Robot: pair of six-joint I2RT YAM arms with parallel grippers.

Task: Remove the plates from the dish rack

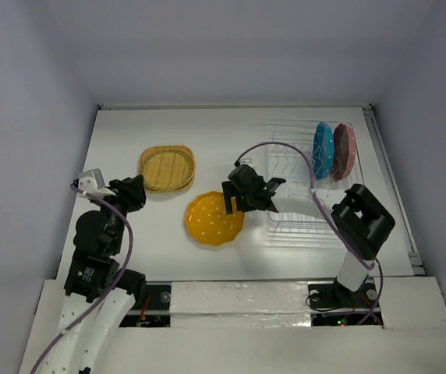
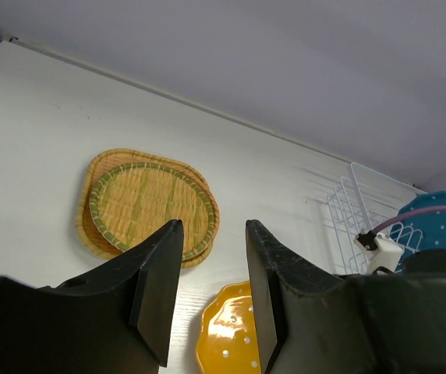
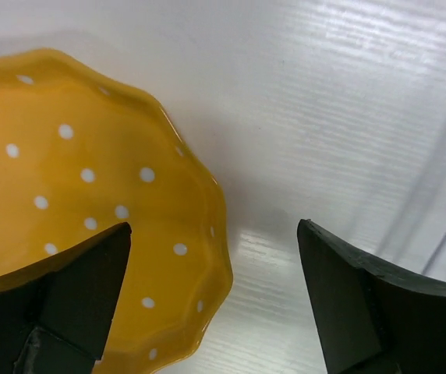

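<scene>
The orange dotted plate (image 1: 214,218) lies flat on the table. My right gripper (image 1: 237,204) hovers open over its right edge; in the right wrist view the plate (image 3: 75,202) lies free under the gripper (image 3: 214,234). Two tan woven plates (image 1: 167,168) lie stacked at the left. The blue plate (image 1: 323,150) and the dusty red plate (image 1: 343,150) stand on edge in the white wire dish rack (image 1: 297,226) at the right. My left gripper (image 1: 133,189) is open and empty, near the tan stack; its wrist view (image 2: 214,234) shows the tan stack (image 2: 145,201) and the orange plate (image 2: 227,331).
The rack's near part holds nothing. The right arm's purple cable (image 1: 281,146) loops over the rack. White walls close the table at the back and sides.
</scene>
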